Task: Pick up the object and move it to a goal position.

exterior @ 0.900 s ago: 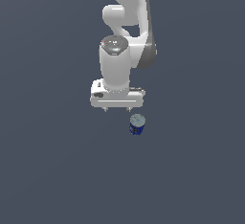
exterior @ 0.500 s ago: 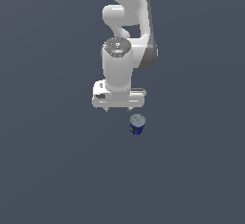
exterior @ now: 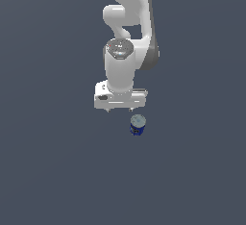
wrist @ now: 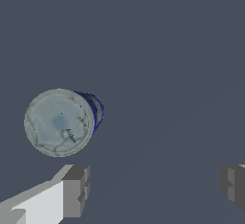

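On the plain dark grey-blue table (exterior: 53, 171), a small upright can (exterior: 138, 125) stands alone, with dark blue sides and a silvery-grey round top. In the exterior view it sits just below the white arm's (exterior: 129, 36) hand and slightly toward the exterior view's right of it, apart from the hand and not touched by anything.

The Panda arm comes down from the top of the exterior view, bends at a rounded joint, and ends in a vertical wrist with the hand pointing straight down at the table. The gripper (exterior: 120, 109) hangs above the surface, only the short tips of its 2 fingers showing under the flat white hand body.

In the wrist view the 2 grey fingertips (wrist: 75, 191) stand wide apart with bare table between them, so the jaws are spread wide and hold nothing. The can (wrist: 60, 121) appears from above as a pale, mottled disc with a thin rim of blue down 1 side. It lies outside the gap between the jaws, near one fingertip and well apart from the other.
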